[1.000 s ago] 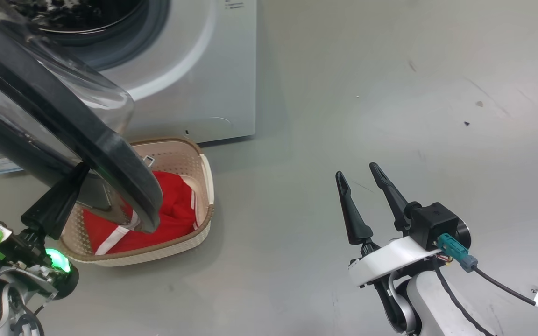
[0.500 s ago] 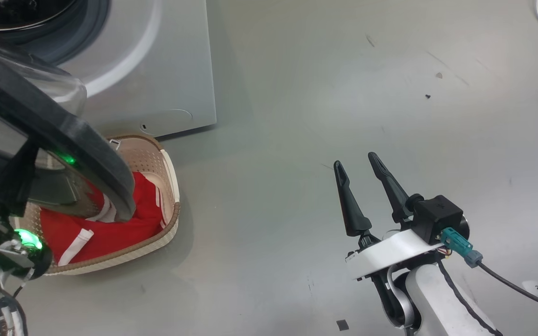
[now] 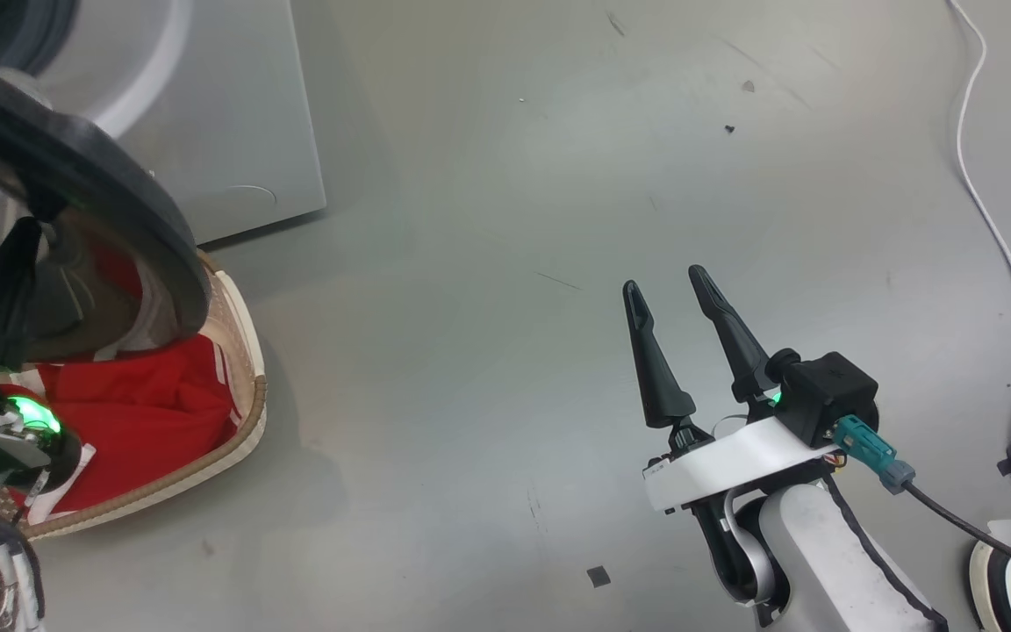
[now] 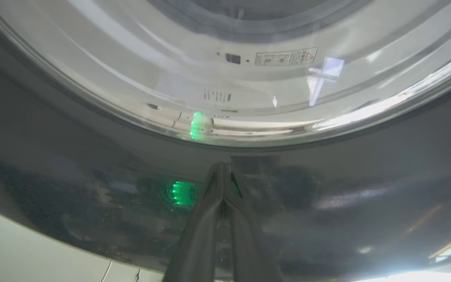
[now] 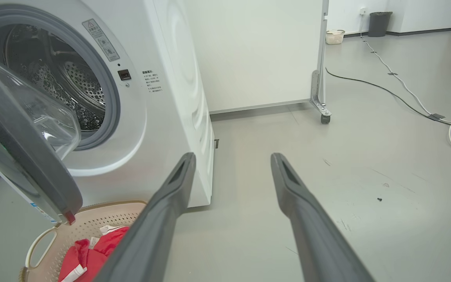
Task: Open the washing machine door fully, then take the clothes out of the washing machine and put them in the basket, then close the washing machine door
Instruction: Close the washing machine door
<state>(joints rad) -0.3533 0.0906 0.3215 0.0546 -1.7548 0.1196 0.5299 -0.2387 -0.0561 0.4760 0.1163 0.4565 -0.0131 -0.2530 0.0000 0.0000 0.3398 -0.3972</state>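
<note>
The washing machine (image 5: pixel 163 98) stands open, its steel drum (image 5: pixel 69 86) showing no garments. The washing machine door (image 3: pixel 111 211) hangs partly swung out above the basket (image 3: pixel 242 412). Red clothes (image 3: pixel 146 412) with white trim lie in that cream basket (image 5: pixel 104 215). My left gripper (image 4: pixel 222 168) is shut, its tips pressed against the door's glossy black rim (image 4: pixel 327 196) just below the glass bowl (image 4: pixel 249 78). My right gripper (image 3: pixel 663 278) hovers open over bare floor, well right of the basket, holding nothing. In the right wrist view the right gripper (image 5: pixel 233 156) points past the machine's right corner.
A white cable (image 3: pixel 988 219) runs along the floor at the right. A white rounded object (image 3: pixel 1010 575) sits at the lower right corner. A wheeled partition panel (image 5: pixel 321 58) stands behind the machine, with more cables (image 5: pixel 405 98) on the floor beyond.
The head camera has turned, so machine, door and basket have slid left in the picture. My left gripper stays against the door rim. The right gripper remains open.
</note>
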